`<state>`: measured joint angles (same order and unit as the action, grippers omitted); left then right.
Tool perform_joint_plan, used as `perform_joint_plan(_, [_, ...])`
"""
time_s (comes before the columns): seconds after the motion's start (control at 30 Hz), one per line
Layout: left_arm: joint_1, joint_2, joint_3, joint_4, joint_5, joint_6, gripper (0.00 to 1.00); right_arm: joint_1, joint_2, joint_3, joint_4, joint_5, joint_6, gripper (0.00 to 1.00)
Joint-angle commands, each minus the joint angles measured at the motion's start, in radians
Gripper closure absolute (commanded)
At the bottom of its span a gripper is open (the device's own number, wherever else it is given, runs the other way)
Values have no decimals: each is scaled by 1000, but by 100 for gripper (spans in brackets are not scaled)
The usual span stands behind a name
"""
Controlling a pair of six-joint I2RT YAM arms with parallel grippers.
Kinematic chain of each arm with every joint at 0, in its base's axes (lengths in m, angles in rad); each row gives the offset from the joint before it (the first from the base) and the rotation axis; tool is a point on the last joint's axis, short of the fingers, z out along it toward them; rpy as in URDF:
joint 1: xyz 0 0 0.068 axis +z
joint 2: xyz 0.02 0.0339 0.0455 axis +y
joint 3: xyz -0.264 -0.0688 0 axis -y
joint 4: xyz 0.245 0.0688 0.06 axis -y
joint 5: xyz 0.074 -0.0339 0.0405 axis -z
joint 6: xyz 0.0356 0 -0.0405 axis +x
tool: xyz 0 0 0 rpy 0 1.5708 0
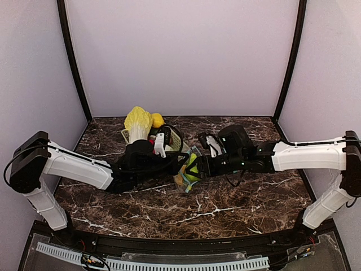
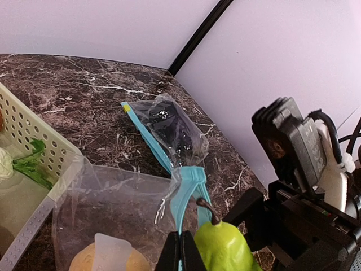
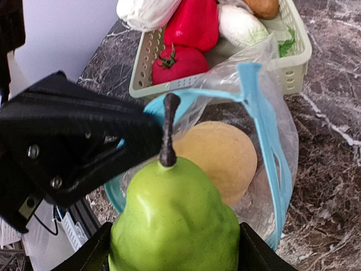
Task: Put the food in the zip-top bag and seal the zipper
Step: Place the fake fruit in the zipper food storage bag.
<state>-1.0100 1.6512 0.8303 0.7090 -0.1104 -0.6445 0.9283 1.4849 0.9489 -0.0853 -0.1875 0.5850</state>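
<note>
Left gripper [image 2: 180, 255]: jaws pressed together on the blue zipper strip [image 2: 192, 183] of the clear plastic zip-top bag [image 2: 113, 203], holding the bag's mouth up above the dark marble-patterned table [image 2: 84, 79].

Right gripper [image 1: 198, 168]: jaws spread wide and clamped on the green pear-shaped toy fruit [image 3: 175, 220] with a dark stem. The fruit stands upright at the mouth of the bag, just beside the left gripper's fingers. As far as the views show, it is not inside the bag.

Round orange-yellow toy peach [image 3: 220, 155]: inside the bag, low down, beyond the green fruit in the right wrist view.

Dark purple glossy piece [image 2: 169, 129]: wrapped in crumpled clear plastic with a blue edge, lying on the table beyond the held bag. Whether that plastic belongs to the same bag cannot be told.

Pale perforated plastic basket [image 3: 145, 65]: just beside the bag. It holds a red toy pepper, a red toy tomato, a pale yellow-white toy cabbage [image 1: 138, 123] and further pieces too small to identify.
</note>
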Motion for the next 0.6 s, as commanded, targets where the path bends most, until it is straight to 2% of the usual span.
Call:
perform_joint_plan(0.0, [27,-31,-27,67,33,-10,99,8,-20,-8,-63,-135,-16,52])
perform_joint_plan(0.1, [40,-28,-26,53,51,-5,99,8,-54,-17,-106,-181,-46,52])
perform_joint_plan(0.3, [45,-24,-18,51,99,28,99,1,-2,62,-259,-193,-21,52])
perform_joint_plan(0.57, [44,-18,-40,75,262,72,99,-36,52,120,-266,-230,32,52])
